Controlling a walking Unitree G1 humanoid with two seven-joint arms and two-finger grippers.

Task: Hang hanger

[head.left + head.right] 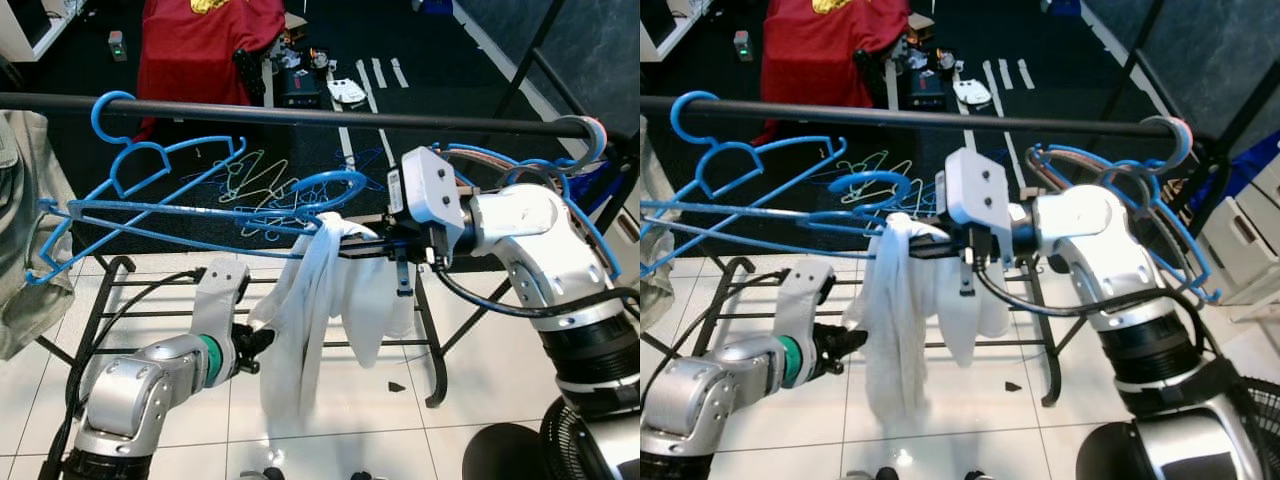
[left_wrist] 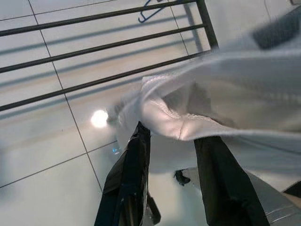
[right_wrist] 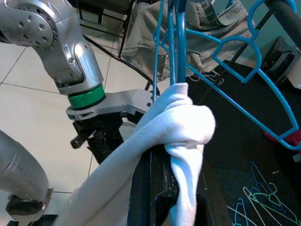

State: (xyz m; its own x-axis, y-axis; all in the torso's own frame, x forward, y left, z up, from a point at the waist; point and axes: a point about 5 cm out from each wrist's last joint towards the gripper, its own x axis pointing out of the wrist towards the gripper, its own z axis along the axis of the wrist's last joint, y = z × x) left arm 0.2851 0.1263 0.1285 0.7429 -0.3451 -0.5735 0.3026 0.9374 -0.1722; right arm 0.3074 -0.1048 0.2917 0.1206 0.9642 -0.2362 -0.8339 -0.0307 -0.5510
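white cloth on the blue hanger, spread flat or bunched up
Bunched: the white cloth drapes in a twisted clump over the blue plastic hanger, hanging in folds.

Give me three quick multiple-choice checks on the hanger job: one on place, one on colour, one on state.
1. Where does the white cloth hang?
A. On the floor tiles
B. Over the blue plastic hanger held below the black metal rail
C. On the red fabric

2. What colour is that held hanger?
A. Blue
B. Red
C. Black

3. What is the left hand doing?
A. Gripping the rail
B. Resting on the floor
C. Meeting the cloth's lower folds, fingers open

Answers:
1 B: the cloth drapes over the hanger at the right hand.
2 A: its frame is bright blue.
3 C: the left wrist view shows cloth at its spread fingertips.
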